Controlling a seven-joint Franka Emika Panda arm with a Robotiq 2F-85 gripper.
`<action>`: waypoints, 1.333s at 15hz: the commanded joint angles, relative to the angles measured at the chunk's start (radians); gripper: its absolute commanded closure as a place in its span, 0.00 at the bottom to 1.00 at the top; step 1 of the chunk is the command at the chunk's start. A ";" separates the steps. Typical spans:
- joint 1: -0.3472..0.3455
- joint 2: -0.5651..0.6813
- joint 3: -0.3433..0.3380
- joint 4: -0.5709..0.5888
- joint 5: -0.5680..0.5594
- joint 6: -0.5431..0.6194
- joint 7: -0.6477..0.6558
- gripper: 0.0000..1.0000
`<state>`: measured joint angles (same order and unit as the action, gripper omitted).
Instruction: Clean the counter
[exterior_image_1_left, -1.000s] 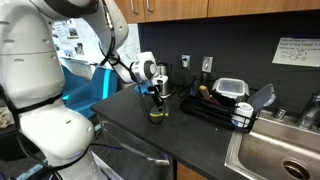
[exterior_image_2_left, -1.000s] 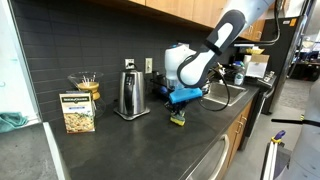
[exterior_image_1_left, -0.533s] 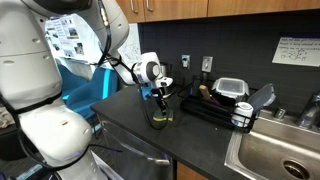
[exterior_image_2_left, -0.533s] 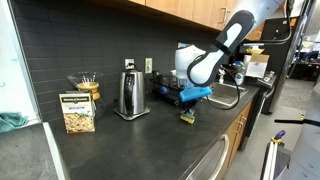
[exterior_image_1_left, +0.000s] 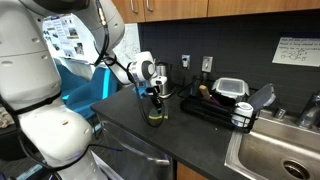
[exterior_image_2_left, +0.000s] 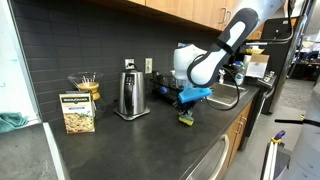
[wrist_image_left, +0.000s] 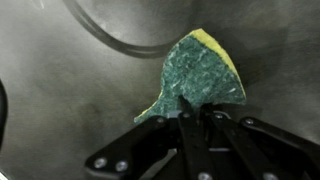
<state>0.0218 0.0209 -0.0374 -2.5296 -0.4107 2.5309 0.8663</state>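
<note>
Tool (wrist_image_left: 195, 112) is clamped tight on the top edge of a green and yellow sponge (wrist_image_left: 200, 75), holding it down against the dark desk (wrist_image_left: 60, 90). In an exterior view the sponge (exterior_image_2_left: 186, 118) sits on the open desk (exterior_image_2_left: 120, 145) with a steel kettle (exterior_image_2_left: 129, 94) near it. Further along, a black dish rack (exterior_image_1_left: 215, 108) stands beside the sink (exterior_image_1_left: 270, 150).

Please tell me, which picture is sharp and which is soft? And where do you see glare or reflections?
Wrist view: the green and yellow sponge shows its texture clearly, the black fingers close to the lens look softer, and the dark grey counter has a pale sheen. In an exterior view, the shiny steel kettle carries bright reflections, and the room at the right edge is much brighter.
</note>
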 joint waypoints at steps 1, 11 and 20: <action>0.025 -0.012 0.045 -0.014 0.010 0.018 -0.003 0.97; 0.102 0.040 0.128 -0.014 0.065 0.137 -0.056 0.97; 0.172 0.041 0.201 -0.013 0.215 0.199 -0.218 0.97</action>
<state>0.1735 0.0597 0.1446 -2.5394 -0.2534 2.7043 0.7170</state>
